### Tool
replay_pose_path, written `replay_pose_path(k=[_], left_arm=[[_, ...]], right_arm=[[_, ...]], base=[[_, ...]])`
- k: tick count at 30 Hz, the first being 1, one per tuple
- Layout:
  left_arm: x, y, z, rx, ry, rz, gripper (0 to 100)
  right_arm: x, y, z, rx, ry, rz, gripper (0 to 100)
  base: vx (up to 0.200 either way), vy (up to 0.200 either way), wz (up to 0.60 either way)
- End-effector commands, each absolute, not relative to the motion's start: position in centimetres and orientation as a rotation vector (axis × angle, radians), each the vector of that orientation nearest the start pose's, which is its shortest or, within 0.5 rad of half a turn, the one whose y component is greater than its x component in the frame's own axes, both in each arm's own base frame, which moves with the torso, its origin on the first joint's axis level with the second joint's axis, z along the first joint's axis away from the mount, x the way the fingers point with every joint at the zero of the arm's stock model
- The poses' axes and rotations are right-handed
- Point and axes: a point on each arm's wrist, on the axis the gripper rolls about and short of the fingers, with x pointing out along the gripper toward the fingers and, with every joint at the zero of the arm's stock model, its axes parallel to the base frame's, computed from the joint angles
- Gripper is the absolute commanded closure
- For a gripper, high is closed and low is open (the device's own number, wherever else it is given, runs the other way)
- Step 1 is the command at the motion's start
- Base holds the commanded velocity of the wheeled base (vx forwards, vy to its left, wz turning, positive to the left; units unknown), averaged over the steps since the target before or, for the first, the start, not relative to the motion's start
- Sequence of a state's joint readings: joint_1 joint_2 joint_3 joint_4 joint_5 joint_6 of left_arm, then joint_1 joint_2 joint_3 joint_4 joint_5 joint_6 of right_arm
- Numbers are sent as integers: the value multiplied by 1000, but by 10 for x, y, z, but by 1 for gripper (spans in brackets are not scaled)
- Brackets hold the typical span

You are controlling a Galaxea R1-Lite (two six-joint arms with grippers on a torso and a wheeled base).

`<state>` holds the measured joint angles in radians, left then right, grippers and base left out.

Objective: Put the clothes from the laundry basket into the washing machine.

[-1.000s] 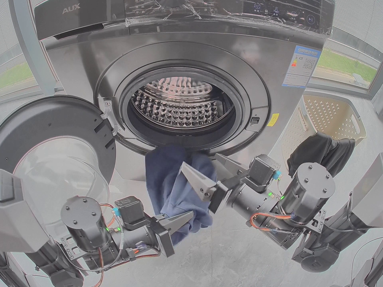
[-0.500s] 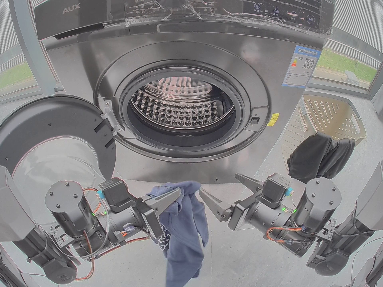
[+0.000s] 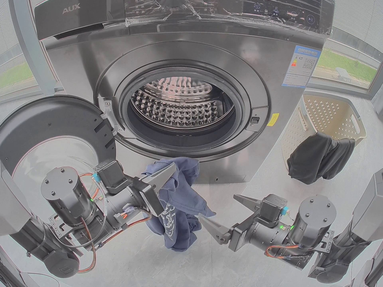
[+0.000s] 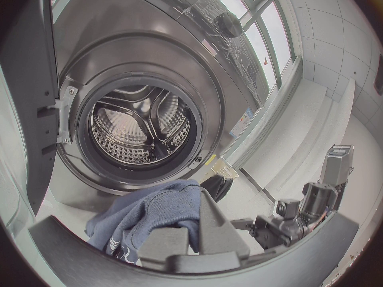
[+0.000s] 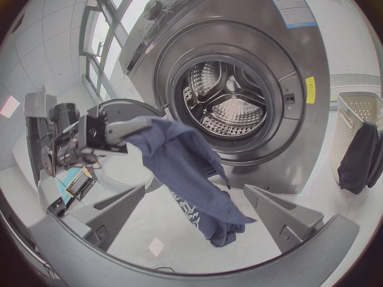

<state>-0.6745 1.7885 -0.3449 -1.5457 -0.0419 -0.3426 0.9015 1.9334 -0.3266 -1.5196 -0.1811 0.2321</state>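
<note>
One washing machine (image 3: 79,64) stood with its door (image 3: 48,120) swung open to the left. A laundry basket (image 3: 339,116) at its right carried a black garment (image 3: 319,158) over the rim. The left gripper (image 3: 167,176) held a blue shirt (image 3: 181,198) below the opening, jaws clamped on it. The right gripper (image 3: 217,208) was nearby, jaws apart.

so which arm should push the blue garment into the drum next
Left. The left end effector is shut on the blue garment just below the open drum; the right end effector is open, empty and farther from it.
</note>
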Motion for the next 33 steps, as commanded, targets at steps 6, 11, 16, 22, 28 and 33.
replay_pose_path(k=[6,11,16,22,28,33], left_arm=[[221,-181,158,-394,-71,-732,100],[227,-185,159,-396,-83,-731,100],[227,-185,160,-398,-86,-730,100],[228,-183,161,-404,-93,-713,100],[229,-183,164,-407,-102,-713,100],[229,-183,164,-410,-103,-711,100]], right_arm=[[175,244,76,127,166,768,0],[188,258,71,124,147,761,0],[207,270,68,136,108,746,0],[235,279,72,172,46,711,0],[246,284,76,180,12,705,0],[256,285,71,183,5,690,0]], base=[[0,0,0],[0,0,0],[0,0,0],[0,0,0],[0,0,0],[0,0,0]])
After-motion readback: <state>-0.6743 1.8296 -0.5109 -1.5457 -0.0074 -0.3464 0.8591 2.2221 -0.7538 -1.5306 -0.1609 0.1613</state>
